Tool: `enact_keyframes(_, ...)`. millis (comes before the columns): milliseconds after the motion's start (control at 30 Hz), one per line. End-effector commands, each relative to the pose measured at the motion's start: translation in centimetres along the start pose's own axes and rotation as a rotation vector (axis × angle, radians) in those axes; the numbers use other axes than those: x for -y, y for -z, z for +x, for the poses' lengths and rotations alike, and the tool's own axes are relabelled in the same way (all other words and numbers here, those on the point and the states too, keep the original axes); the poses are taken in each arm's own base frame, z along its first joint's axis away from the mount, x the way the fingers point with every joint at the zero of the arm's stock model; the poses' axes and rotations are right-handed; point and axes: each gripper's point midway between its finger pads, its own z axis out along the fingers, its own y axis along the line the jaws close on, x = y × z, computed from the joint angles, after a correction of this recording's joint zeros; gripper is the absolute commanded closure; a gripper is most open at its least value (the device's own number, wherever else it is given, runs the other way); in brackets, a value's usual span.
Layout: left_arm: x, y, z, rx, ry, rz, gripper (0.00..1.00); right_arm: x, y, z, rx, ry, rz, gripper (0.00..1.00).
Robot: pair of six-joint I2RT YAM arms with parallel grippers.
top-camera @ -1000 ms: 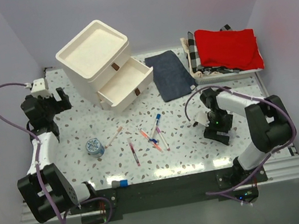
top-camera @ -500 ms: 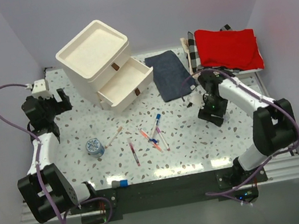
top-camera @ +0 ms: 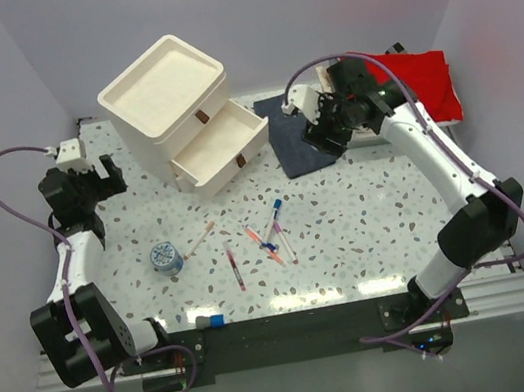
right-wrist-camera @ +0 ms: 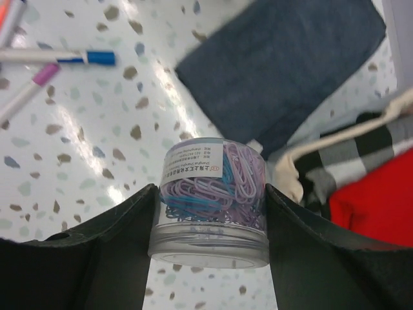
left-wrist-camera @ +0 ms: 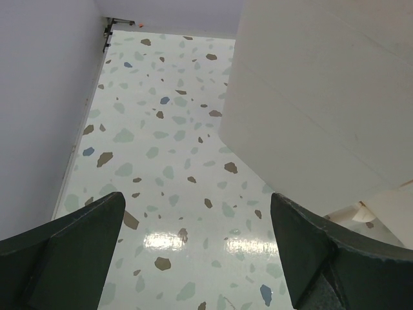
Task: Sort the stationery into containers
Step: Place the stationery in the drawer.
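Item: clear tub of paper clips (right-wrist-camera: 211, 206)
Marking: white label (right-wrist-camera: 193, 169) on its wall, a few lines of small dark print
Legibility: too fine for us; we read no word or number

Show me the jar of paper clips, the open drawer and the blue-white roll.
jar of paper clips (right-wrist-camera: 211, 194): right wrist view, its clear side.
open drawer (top-camera: 216, 166): top view, its front wall.
blue-white roll (top-camera: 165, 258): top view, its top.

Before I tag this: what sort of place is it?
Probably a lab test cell: plain lilac walls box in a terrazzo tabletop with a drawer unit and loose pens; the right gripper holds a paper-clip tub.
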Motion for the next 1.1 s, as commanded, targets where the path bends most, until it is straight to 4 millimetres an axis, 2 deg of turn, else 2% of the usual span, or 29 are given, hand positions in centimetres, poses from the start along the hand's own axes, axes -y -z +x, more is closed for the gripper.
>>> enact_keyframes(0, 0.3, -0.4, -3.2, 0.084, -0.01, 0.018, 0.0, -0.9, -1.6, -9.1, 0.35, 0.084, -0.024, 0.73)
enact_keyframes(33, 0.2, -0.4, -3.2, 0.085, -0.01, 0.015, 0.0, -1.1, -1.9, -10.2, 0.394, 0.052, -0.018, 0.74)
enact_keyframes(67, 0.2, -0.4, -3.2, 0.083, -0.011, 0.014, 0.0, -0.1, -1.8, -12.5, 0.484, 0.061, 0.034, 0.76)
enact_keyframes(133, 0.1, -0.5, -3.3, 0.078, -0.016, 0.011, 0.0, -0.9, -2.9, -14.1, 0.537, 0.015, 0.026, 0.76)
enact_keyframes(167, 0.1, -0.5, -3.4, 0.077, -0.019, 0.009, 0.0, -0.4, -2.8, -15.6, 0.594, 0.01, 0.052, 0.77)
enact_keyframes(233, 0.0, -0.5, -3.6, 0.075, -0.023, 0.007, 0.0, -0.3, -3.3, -16.9, 0.632, -0.064, 0.048, 0.78)
enact_keyframes(333, 0.0, -0.7, -3.8, 0.075, -0.026, 0.007, 0.0, 0.7, -4.8, -18.6, 0.689, -0.155, 0.067, 0.78)
enact_keyframes(367, 0.0, -0.7, -3.7, 0.072, -0.025, 0.007, 0.0, 0.9, -6.4, -18.8, 0.686, -0.184, 0.062, 0.78)
enact_keyframes(400, -0.1, -0.7, -3.6, 0.069, -0.022, 0.006, 0.0, 1.3, -6.4, -19.8, 0.703, -0.201, 0.066, 0.78)
enact_keyframes(433, 0.0, -0.7, -3.7, 0.069, -0.023, 0.007, 0.0, 1.8, -6.8, -20.0, 0.703, -0.261, 0.069, 0.78)
enact_keyframes(467, -0.1, -0.8, -3.6, 0.066, -0.023, 0.006, 0.0, 1.9, -8.6, -19.8, 0.686, -0.293, 0.06, 0.78)
enact_keyframes(500, -0.2, -0.8, -3.6, 0.065, -0.027, 0.004, 0.0, 2.4, -8.5, -20.7, 0.704, -0.311, 0.065, 0.78)
enact_keyframes(600, -0.4, -0.9, -3.4, 0.056, -0.029, -0.006, 0.0, 3.2, -10.2, -21.5, 0.704, -0.376, 0.068, 0.78)
enact_keyframes(700, -0.5, -1.1, -3.2, 0.051, -0.031, -0.011, 0.0, 3.8, -11.9, -21.9, 0.699, -0.402, 0.079, 0.78)
enact_keyframes(800, -0.8, -1.1, -3.1, 0.044, -0.033, -0.017, 0.0, 4.8, -12.7, -22.1, 0.695, -0.432, 0.112, 0.78)
enact_keyframes(833, -0.8, -1.2, -3.1, 0.042, -0.032, -0.018, 0.0, 4.7, -14.0, -21.8, 0.678, -0.448, 0.109, 0.78)
enact_keyframes(1067, -1.3, -1.3, -3.1, 0.031, -0.056, -0.035, 0.0, 4.4, -17.8, -20.2, 0.616, -0.515, 0.112, 0.76)
